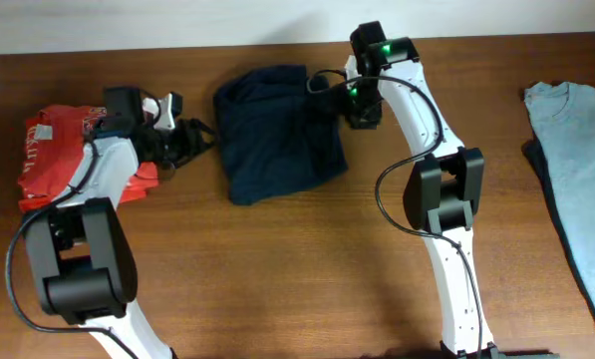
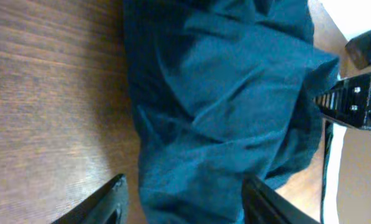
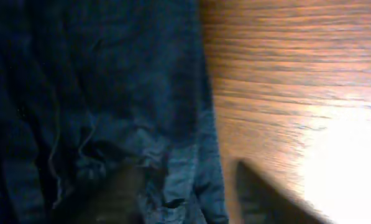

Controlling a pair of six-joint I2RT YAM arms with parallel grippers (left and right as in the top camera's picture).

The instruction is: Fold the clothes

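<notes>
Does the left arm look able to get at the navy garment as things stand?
Probably yes: the left hand sits open right beside the navy garment, pointing at its edge, and nothing lies between them.

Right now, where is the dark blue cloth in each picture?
Overhead: the cloth lies at the top middle, bunched up.
Left wrist: it fills the middle and right.
Right wrist: it fills the left half.
Shared landmark: the brown table, which is bare left of the cloth in the left wrist view and right of it in the right wrist view.
</notes>
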